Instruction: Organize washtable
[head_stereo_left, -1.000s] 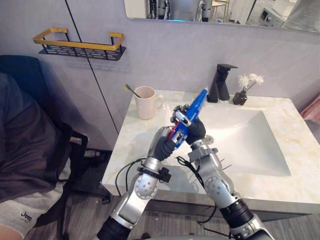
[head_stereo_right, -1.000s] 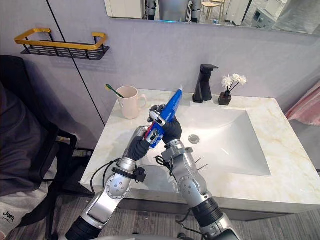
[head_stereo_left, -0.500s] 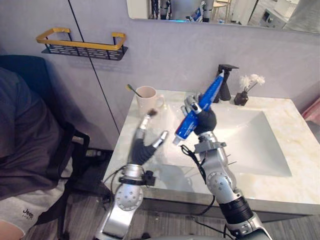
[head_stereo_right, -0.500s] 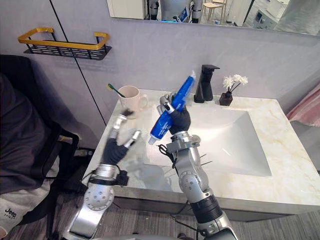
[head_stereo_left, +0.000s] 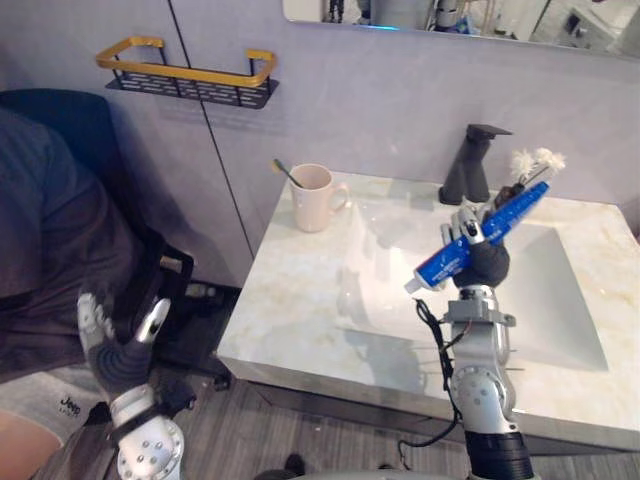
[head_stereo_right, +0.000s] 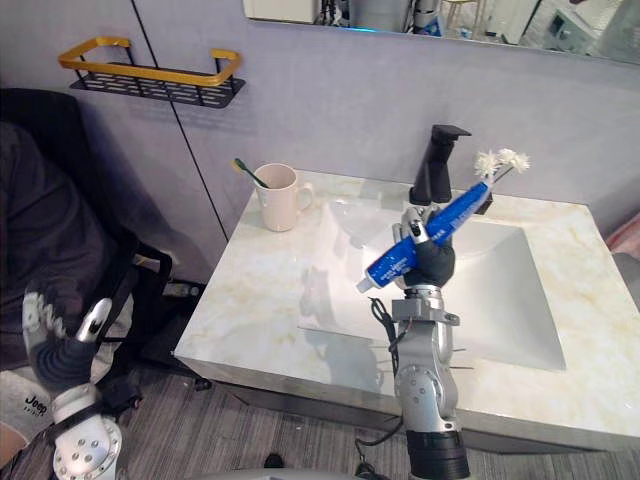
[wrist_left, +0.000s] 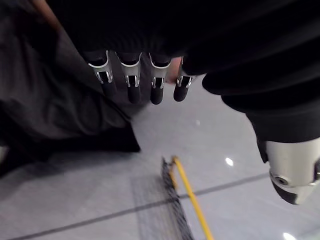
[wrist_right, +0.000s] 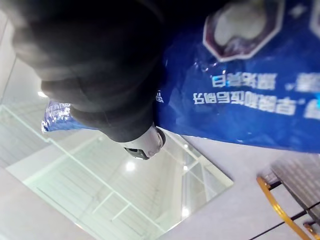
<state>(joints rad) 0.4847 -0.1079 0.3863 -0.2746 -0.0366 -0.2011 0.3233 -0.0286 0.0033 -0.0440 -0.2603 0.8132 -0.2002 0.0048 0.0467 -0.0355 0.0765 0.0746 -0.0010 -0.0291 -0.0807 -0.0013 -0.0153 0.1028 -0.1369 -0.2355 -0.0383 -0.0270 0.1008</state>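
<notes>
One toothpaste tube (head_stereo_left: 480, 233), one mug (head_stereo_left: 315, 197), one toothbrush (head_stereo_left: 284, 172), one faucet (head_stereo_left: 470, 163)

Blue toothpaste tube (head_stereo_left: 440, 265) aloft, tilted, white end lowest, right hand (head_stereo_left: 487, 262) curled round its middle, above sink (head_stereo_left: 572, 300).

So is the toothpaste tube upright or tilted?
Tilted: the toothpaste tube slants, gripped by the right hand, upper end toward the white flowers.
</notes>
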